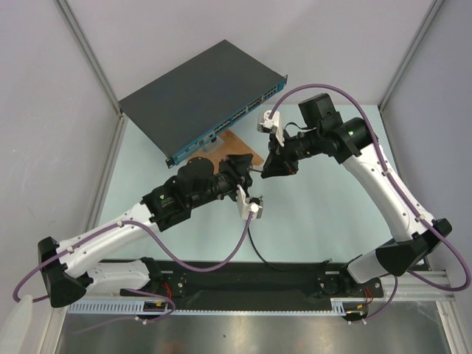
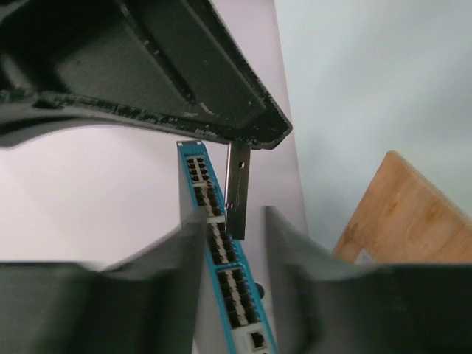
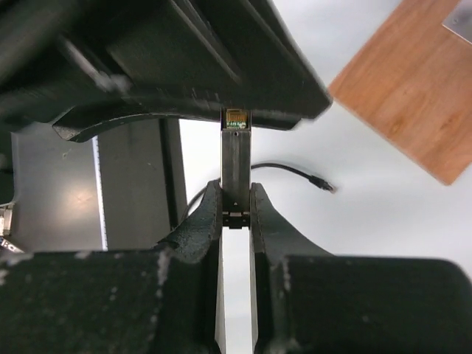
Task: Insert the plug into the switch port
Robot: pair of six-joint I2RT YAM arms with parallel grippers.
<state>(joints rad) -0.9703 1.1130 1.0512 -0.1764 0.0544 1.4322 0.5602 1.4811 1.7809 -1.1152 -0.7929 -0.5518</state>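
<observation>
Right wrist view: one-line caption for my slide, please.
Right gripper shut on a short grey metal piece; a black cable lies loose on the pale table.

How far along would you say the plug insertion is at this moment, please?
The pick-up looks done: the plug is in the right claw and not in any switch port. In hand: the right claw is shut on the grey metal plug, with the open left claw facing it. To do: carry the plug over and insert it.
</observation>
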